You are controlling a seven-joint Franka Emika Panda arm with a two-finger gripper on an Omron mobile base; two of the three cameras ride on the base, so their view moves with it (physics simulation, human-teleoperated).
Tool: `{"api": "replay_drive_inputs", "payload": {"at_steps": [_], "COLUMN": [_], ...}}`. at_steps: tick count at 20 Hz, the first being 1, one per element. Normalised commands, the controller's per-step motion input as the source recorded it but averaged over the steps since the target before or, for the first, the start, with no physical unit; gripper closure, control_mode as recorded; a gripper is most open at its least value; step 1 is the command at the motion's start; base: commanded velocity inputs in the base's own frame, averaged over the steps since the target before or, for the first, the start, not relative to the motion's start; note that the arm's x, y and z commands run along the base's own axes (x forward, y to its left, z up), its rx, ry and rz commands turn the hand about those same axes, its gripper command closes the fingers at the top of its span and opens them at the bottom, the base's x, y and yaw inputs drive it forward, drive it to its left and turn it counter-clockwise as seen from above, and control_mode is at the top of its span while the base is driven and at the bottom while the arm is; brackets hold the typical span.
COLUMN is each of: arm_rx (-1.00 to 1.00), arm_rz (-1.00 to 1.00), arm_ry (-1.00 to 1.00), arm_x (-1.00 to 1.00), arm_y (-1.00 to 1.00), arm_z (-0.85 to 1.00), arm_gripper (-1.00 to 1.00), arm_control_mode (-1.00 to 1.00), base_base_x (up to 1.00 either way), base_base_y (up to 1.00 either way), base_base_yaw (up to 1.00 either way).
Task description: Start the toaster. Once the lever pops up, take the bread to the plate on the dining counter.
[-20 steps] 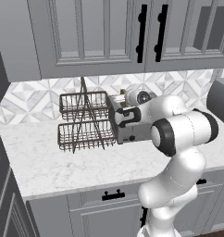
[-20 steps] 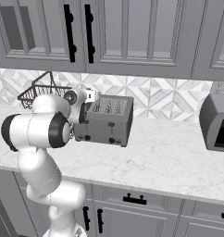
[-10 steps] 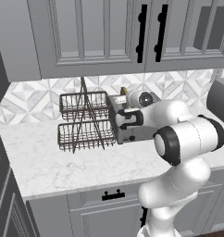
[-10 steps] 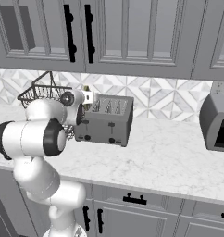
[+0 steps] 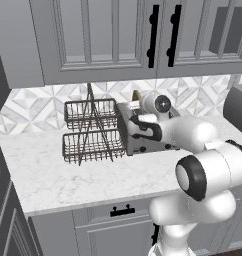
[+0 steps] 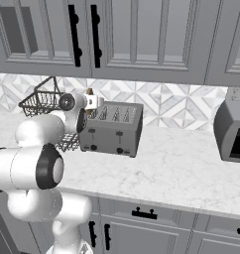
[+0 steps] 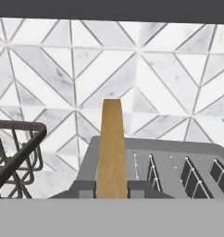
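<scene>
Dark finger tips (image 7: 87,189) flank the bread (image 7: 112,148) at its lower edge in the hand view, and the gripper (image 7: 112,190) appears clamped on the slice, though the contact itself sits at the frame's bottom and is hard to confirm. The tan slice stands upright over the toaster (image 6: 112,128), at its end nearest the wire basket rack (image 5: 90,131), which stands at the toaster's 9 o'clock. Both rest on the marble worktop (image 6: 191,168); a microwave (image 6: 232,130) sits at 3 o'clock.

Tan bread (image 7: 112,148) upright over steel 4-slot toaster (image 6: 112,130) on worktop, prob. clear of slot.
</scene>
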Motion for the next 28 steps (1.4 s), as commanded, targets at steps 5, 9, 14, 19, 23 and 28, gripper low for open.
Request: {"api": "replay_drive_inputs", "payload": {"at_steps": [5,9,14,19,23,28], "arm_rx": [0.01,0.00,0.00,0.00,0.00,0.00], "arm_rz": [0.00,0.00,-0.01,0.00,0.00,0.00], "arm_ry": [0.02,0.02,0.11,0.19,0.07,0.00], "arm_x": [-0.55,-0.37,-0.40,-0.49,-0.60,-0.75], "arm_y": [-0.16,-0.35,-0.27,-0.19,-0.05,-0.12], "arm_z": [0.31,0.26,0.29,0.12,-0.32,-0.20], "arm_gripper": [1.00,1.00,1.00,1.00,1.00,1.00], "arm_control_mode": [-1.00,-1.00,-1.00,-1.00,-1.00,-1.00], "base_base_x": [0.00,0.00,0.00,0.00,0.00,0.00], "base_base_y": [0.00,0.00,0.00,0.00,0.00,0.00], "base_base_yaw": [0.00,0.00,0.00,0.00,0.00,0.00]}}
